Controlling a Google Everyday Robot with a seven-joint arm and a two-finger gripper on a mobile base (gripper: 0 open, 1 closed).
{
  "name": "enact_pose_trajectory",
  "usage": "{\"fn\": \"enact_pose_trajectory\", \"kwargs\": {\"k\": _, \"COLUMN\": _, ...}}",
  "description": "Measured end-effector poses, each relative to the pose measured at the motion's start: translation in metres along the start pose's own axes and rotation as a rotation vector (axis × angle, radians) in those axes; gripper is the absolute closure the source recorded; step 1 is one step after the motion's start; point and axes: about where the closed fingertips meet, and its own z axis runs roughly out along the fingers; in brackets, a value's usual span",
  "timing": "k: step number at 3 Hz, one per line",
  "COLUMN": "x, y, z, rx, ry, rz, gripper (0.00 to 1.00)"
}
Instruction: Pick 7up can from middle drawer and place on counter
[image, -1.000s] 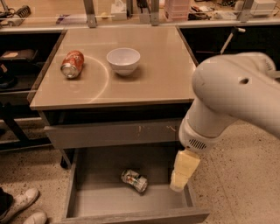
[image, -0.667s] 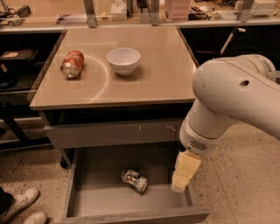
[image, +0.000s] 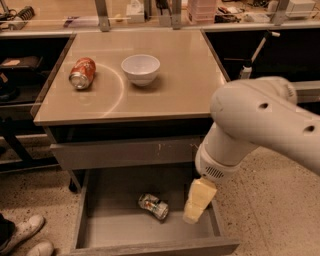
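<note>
The 7up can (image: 154, 206) lies on its side on the floor of the open middle drawer (image: 115, 229), near its centre. My gripper (image: 198, 202) hangs over the right part of the drawer, to the right of the can and apart from it, pale fingers pointing down. The big white arm fills the right side. The counter (image: 175, 87) caps the grey cabinet above.
On the counter an orange-red can (image: 82, 73) lies on its side at the left and a white bowl (image: 140, 68) stands near the middle. A closed grey drawer front with pale scratches (image: 125, 152) sits above the open drawer. Shoes (image: 27, 235) show at bottom left.
</note>
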Motion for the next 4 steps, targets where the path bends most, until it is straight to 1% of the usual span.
{"fn": "enact_pose_trajectory", "kwargs": {"k": 1, "x": -0.040, "y": 0.009, "z": 0.071, "rx": -0.069, "ry": -0.105, "rz": 0.076, "gripper": 0.00}}
{"fn": "enact_pose_trajectory", "kwargs": {"k": 2, "x": -0.040, "y": 0.009, "z": 0.071, "rx": -0.069, "ry": -0.105, "rz": 0.076, "gripper": 0.00}}
{"fn": "enact_pose_trajectory", "kwargs": {"k": 3, "x": -0.040, "y": 0.012, "z": 0.088, "rx": -0.065, "ry": -0.106, "rz": 0.084, "gripper": 0.00}}
{"fn": "enact_pose_trajectory", "kwargs": {"k": 4, "x": -0.045, "y": 0.008, "z": 0.119, "rx": -0.039, "ry": -0.114, "rz": 0.115, "gripper": 0.00}}
